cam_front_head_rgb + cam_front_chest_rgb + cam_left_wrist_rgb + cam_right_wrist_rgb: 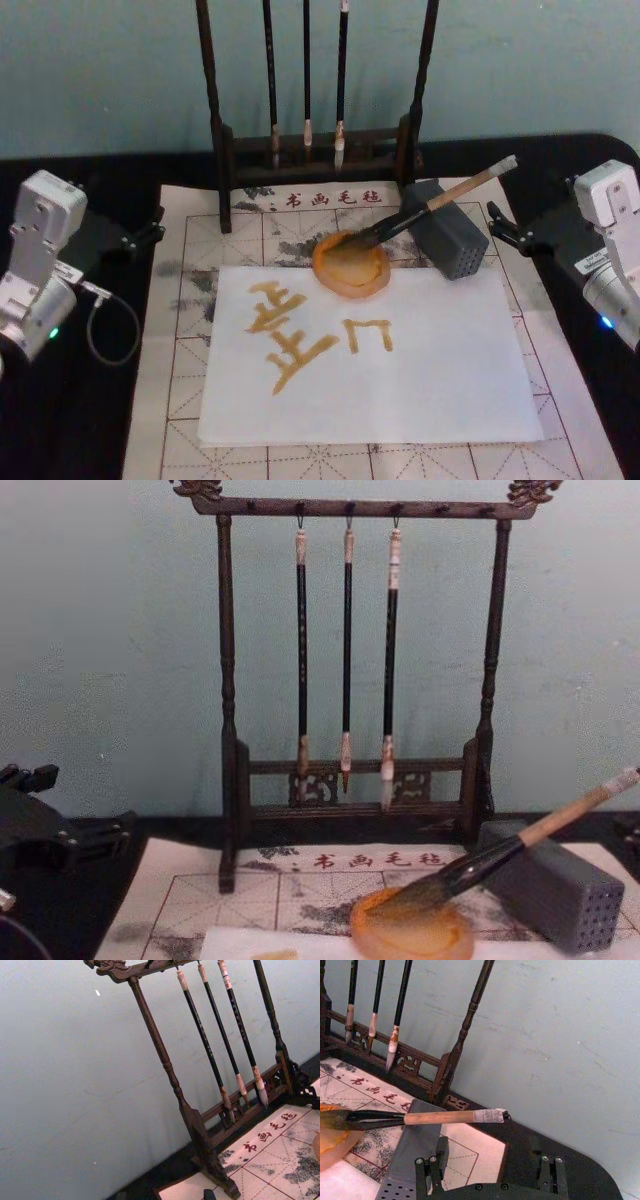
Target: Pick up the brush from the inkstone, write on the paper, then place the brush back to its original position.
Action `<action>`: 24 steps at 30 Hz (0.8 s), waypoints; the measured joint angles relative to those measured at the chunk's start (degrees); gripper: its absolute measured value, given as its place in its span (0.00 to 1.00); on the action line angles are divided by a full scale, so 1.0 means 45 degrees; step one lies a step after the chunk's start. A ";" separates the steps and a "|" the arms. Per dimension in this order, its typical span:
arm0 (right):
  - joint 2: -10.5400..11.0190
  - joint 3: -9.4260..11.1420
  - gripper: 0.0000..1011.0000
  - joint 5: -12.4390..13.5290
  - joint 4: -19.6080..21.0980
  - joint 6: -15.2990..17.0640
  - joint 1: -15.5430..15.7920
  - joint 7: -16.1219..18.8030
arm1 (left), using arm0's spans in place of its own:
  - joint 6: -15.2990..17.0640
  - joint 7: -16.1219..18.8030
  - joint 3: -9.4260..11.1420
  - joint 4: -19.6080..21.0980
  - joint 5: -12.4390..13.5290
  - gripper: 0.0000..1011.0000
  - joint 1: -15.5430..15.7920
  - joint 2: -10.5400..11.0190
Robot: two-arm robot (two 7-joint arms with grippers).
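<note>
The brush lies tilted, its dark bristles resting in the round amber inkstone and its tan handle propped on a grey perforated block. In the right wrist view the brush stretches across the block, free of any fingers. The white paper in front of the inkstone carries amber brush strokes. My left gripper stands open at the mat's left edge. My right gripper stands open at the mat's right edge, beside the block, holding nothing.
A dark wooden rack with three thin hanging brushes stands behind the mat by the pale wall. A gridded practice mat lies under the paper on the black table. A cable loop hangs by my left arm.
</note>
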State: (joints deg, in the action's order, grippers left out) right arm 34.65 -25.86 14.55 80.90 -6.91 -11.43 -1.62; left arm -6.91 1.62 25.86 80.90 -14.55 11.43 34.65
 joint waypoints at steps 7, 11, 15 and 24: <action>0.0000 0.0000 0.99 0.0000 0.0000 -0.0001 0.0000 0.0000 | 0.0000 0.0000 0.0000 -0.0001 0.0000 0.99 0.0000 -0.0001; 0.0000 0.0000 0.99 0.0000 0.0000 0.0000 0.0000 0.0000 | 0.0000 0.0000 -0.0001 -0.0001 -0.0001 0.99 0.0001 0.0000; 0.0000 0.0000 0.99 0.0000 0.0000 0.0000 0.0000 0.0000 | 0.0000 0.0000 -0.0001 0.0000 -0.0001 0.99 0.0000 0.0000; 0.0000 0.0000 0.99 0.0000 0.0000 0.0000 0.0001 0.0000 | 0.0000 0.0000 0.0000 0.0000 0.0000 0.99 0.0000 0.0000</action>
State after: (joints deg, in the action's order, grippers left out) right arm 34.64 -25.86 14.55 80.90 -6.91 -11.43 -1.62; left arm -6.91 1.62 25.86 80.90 -14.55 11.43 34.65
